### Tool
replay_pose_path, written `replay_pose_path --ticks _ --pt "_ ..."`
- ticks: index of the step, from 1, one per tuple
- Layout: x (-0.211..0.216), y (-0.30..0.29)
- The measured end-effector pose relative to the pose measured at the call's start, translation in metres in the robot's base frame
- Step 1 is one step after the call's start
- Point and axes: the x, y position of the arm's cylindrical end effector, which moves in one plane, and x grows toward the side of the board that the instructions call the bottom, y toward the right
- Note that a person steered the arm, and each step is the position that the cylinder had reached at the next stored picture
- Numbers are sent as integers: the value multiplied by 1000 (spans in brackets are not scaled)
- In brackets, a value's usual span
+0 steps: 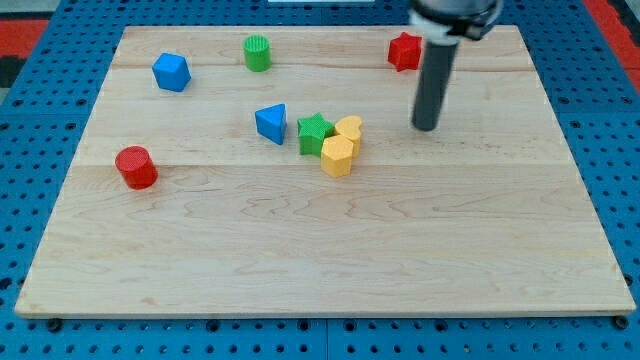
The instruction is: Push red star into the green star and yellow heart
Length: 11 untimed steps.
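The red star [404, 51] lies near the view's top, right of centre. The green star [315, 133] sits mid-board, touching the yellow heart [349, 130] on its right. A yellow hexagon [337, 157] touches both from below. My tip [425, 127] moves across the board below and slightly right of the red star, well apart from it, and to the right of the yellow heart with a clear gap between.
A blue triangle [271, 123] lies just left of the green star. A green cylinder [257, 53] and a blue cube [171, 72] sit at the top left. A red cylinder [135, 167] is at the left. The wooden board [320, 260] ends in edges on all sides.
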Motion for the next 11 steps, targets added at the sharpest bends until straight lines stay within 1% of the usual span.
replay_pose_path --ticks 1,2,3,4,5,6,7,8,10,11 --pt "-53 28" --pt "-101 28" --pt "-139 13" --pt "-151 -21" --pt "-141 -37" --pt "-123 -37" --pt "-106 -21" --pt "-82 -22" --pt "-42 -57" --pt "-31 -56"
